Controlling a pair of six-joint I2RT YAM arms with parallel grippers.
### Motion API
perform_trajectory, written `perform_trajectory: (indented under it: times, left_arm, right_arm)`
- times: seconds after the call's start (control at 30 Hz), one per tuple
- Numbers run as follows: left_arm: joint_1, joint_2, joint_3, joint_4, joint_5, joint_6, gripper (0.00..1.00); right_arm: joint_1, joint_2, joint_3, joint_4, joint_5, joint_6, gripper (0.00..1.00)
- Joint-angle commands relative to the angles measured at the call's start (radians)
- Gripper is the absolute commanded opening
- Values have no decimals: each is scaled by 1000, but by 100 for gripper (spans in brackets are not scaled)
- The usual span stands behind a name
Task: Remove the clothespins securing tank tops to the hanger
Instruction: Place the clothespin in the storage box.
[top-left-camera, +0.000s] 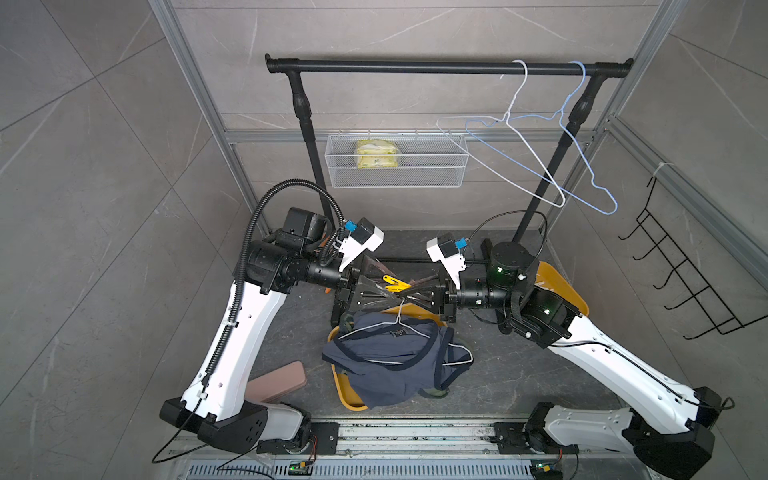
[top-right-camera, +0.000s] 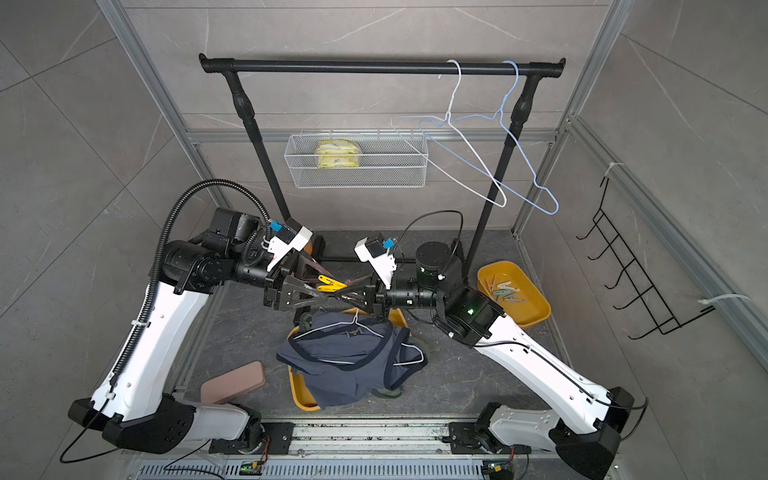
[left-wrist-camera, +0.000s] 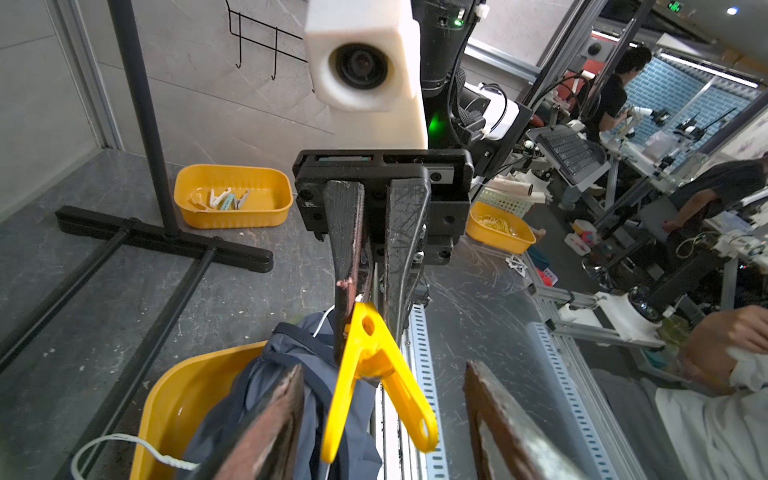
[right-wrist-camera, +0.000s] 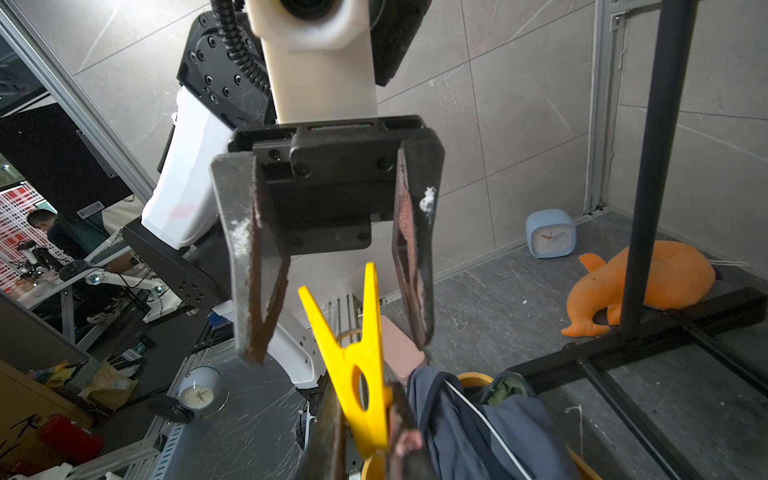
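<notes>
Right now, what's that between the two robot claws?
A yellow clothespin. The right gripper is shut on one end; the other end pokes into the open left gripper. Both wrist views show it clearly.

The clothespin (left-wrist-camera: 374, 374) sits in the right claw (left-wrist-camera: 365, 328), its free end inside the left claw (right-wrist-camera: 336, 349), above the tank tops (top-left-camera: 386, 365) heaped on a tray (top-left-camera: 345, 395) on the bench (top-left-camera: 498, 374). A tub (top-right-camera: 536, 311) holding other clothespins (top-right-camera: 505, 291) stands to their right.

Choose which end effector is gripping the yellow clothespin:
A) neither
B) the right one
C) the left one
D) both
B: the right end effector is closed on the jaw end of the yellow clothespin, while the left end effector stands open, its fingers wide apart on either side of the handles.
</notes>
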Motion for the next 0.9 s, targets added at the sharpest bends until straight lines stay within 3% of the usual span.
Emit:
perform_trajectory:
  times: [0.0, 0.27, 0.43, 0.67, 0.87]
  left_arm:
    - [-2, -19, 11, 6, 11, 9, 73]
    - [-1, -34, 75, 11, -182, 22, 82]
    - [6, -75, 44, 184, -430, -151, 82]
    - [75, -143, -82, 350, -565, -323, 83]
    - [141, -189, -173, 391, -632, -371, 83]
  right_arm:
    - [4, -26, -19, 34, 5, 1, 0]
    - [5, -84, -96, 2, 66, -10, 0]
    - [-16, -136, -201, -39, 188, 6, 0]
    - [-150, -184, -416, 1, 251, 108, 0]
    - [-314, -210, -518, -8, 277, 163, 0]
